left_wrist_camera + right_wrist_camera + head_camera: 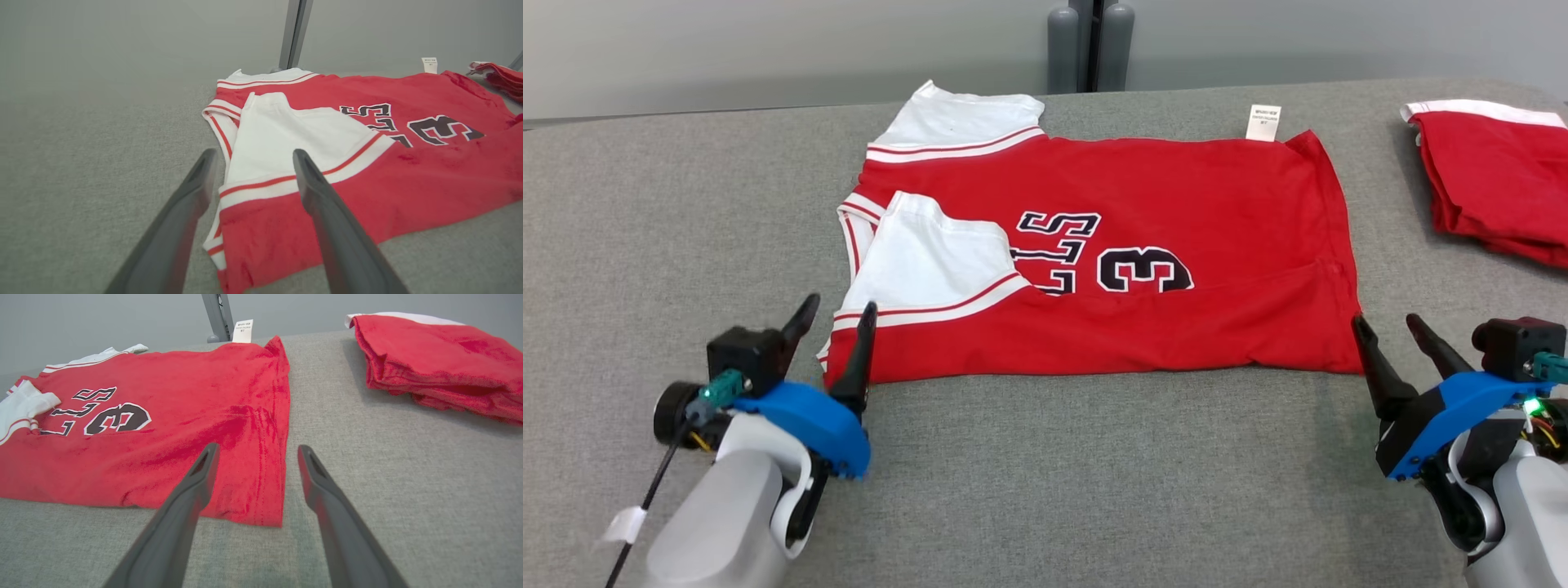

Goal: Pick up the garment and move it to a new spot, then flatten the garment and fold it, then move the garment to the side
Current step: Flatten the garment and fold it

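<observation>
The garment (1160, 204) is a red jersey with white sleeves and dark lettering, lying on the grey table with its near edge folded up over the body. One white sleeve (931, 261) lies folded over its front left. My left gripper (837, 309) stands open at the jersey's near left corner, one finger over the cloth edge, holding nothing. In the left wrist view the garment (367, 163) lies between and beyond the open left gripper (253, 157). My right gripper (1388, 322) is open just off the near right corner. In the right wrist view the open right gripper (257, 451) straddles the garment's (163, 428) right hem.
A second folded red garment (1494, 180) lies at the table's far right, also in the right wrist view as a folded red pile (441, 363). A white care tag (1263, 122) sticks out at the jersey's far edge. A grey post (1090, 45) stands behind the grey table (1045, 474).
</observation>
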{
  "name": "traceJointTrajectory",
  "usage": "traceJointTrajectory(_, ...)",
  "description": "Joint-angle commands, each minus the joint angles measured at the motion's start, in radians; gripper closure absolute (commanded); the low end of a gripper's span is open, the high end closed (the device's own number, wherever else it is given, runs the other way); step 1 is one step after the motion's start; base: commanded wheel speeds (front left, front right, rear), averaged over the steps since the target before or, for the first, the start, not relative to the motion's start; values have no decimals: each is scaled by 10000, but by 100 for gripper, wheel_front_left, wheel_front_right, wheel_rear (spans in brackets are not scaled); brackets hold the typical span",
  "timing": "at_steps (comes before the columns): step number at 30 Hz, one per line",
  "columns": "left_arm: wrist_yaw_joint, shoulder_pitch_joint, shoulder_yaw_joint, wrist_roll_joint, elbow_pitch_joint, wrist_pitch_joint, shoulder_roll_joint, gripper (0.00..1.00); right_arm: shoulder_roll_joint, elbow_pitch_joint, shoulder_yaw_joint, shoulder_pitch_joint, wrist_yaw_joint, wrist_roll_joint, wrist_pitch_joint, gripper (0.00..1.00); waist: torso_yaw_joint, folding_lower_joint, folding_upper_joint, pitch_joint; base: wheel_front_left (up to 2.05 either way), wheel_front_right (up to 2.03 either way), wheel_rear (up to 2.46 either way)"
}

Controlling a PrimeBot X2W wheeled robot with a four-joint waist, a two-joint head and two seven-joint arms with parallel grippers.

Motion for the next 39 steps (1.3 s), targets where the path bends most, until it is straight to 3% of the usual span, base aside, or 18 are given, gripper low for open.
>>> traceJointTrajectory(1,118,172,-56,116,45,-43,63,0,-69,84,23,81,5,-114,46,0,16,1,0,12,0,0,0)
traceJointTrajectory(15,124,454,-489,113,601,358,144,0,-13,1440,304,-514,5,-382,-57,0,103,1,0,265,0,0,0)
traceJointTrajectory(25,-44,133,-785,-109,1213,618,-136,0,248,2615,672,-1170,5,-302,-238,0,136,1,0,375,0,0,0)
traceJointTrajectory(26,-64,98,-817,-151,1253,631,-171,38,269,2720,716,-1213,5,-287,-235,39,137,1,0,378,0,0,0)
traceJointTrajectory(27,-79,57,-837,-200,1294,624,-223,58,306,2791,773,-1272,5,-240,-294,69,140,1,0,375,0,0,0)
traceJointTrajectory(28,-70,-1,-836,-265,1309,595,-288,87,341,2843,813,-1342,5,-148,-395,100,148,1,0,371,0,0,0)
traceJointTrajectory(29,-81,-40,-834,-316,1337,562,-317,100,339,2901,856,-1365,5,-93,-462,100,155,1,0,347,0,0,0)
traceJointTrajectory(39,-134,263,-615,-830,1395,87,-300,100,119,3350,1397,-1168,5,473,-1283,100,238,1,0,-414,0,0,0)
